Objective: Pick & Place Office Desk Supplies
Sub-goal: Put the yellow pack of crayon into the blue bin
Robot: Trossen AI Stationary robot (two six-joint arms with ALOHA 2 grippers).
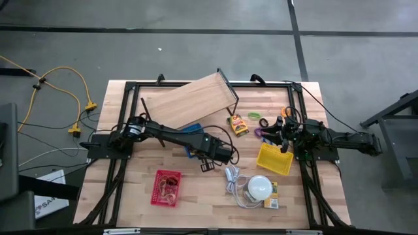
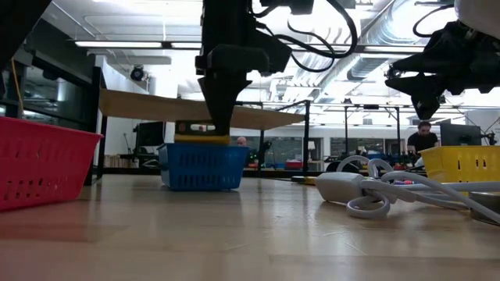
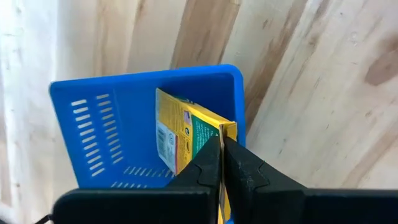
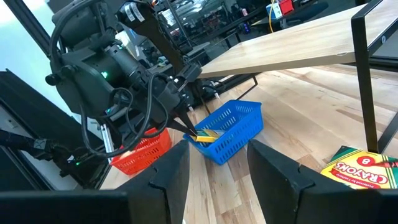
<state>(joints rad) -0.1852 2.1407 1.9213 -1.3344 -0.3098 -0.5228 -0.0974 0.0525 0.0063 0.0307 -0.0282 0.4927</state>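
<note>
Red basket (image 1: 166,187) is sitting on the desk (image 1: 130,170) at the left front, with small loose items inside; what they are is too small to tell.

Left gripper (image 3: 221,144) is hovering over the blue basket (image 3: 118,124), near the middle of the desk. Its fingers (image 3: 205,168) are pinching a yellow packet (image 3: 186,134) by its upper edge, nearly closed on it. In the left wrist view the packet is hanging upright with its lower part inside the basket, against the wall nearest the gripper. In the low view the packet's top edge is showing just above the basket rim, under the arm.

A wooden board (image 1: 189,101) on a black frame is tilting over the back of the desk.

A crayon box (image 1: 239,124) is lying flat right of centre, well apart from the blue basket. Just beside it, toward the right, small green (image 1: 254,115) and purple (image 1: 260,134) pieces are lying loose on the desk.

A white dome (image 1: 259,187) with a coiled white cord (image 1: 233,179) is resting at the front, with a small printed box (image 1: 272,199) touching its right side.

Yellow basket (image 1: 274,159) is sitting right of the dome and behind it.

Right gripper (image 1: 282,134) is waiting above the right side of the desk, beside the yellow basket, fingers (image 4: 168,174) standing partly open and holding nothing.
</note>
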